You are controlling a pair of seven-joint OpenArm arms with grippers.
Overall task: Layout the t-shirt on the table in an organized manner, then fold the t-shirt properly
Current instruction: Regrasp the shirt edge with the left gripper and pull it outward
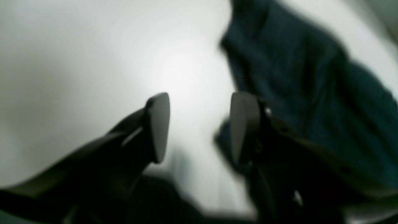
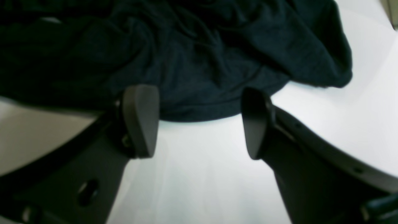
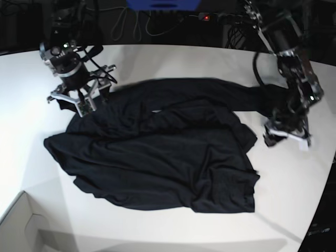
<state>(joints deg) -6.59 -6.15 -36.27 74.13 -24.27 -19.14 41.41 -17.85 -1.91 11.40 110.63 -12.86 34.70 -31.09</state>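
White and glossy, the table (image 3: 173, 58) is filling most of the base view, with dark cables and equipment lying behind its far edge; a white box (image 3: 21, 226) is sitting at the near left corner.

The t-shirt (image 3: 168, 157) is lying across the middle of the table, black and rumpled, spread roughly flat but with folds bunching along its upper part; a long strip of fabric is stretching away toward the right side of the base view, reaching the left gripper (image 3: 286, 137).

That gripper is hanging low over the table at the shirt's far end; in its wrist view (which is quite blurred) the two fingers (image 1: 160, 124) are standing apart with bare white table showing between them, and the shirt is lying just beside and behind the right-hand finger; nothing is sitting between the pads, so the jaws are parted and holding nothing.

The right gripper (image 3: 79, 97) is sitting at the opposite end, on the left of the base view, over the shirt's upper corner; in its wrist view the fingers (image 2: 140, 119) are spread wide, with the shirt's curved edge lying just beyond the tips and white table in the gap; it is gripping nothing.
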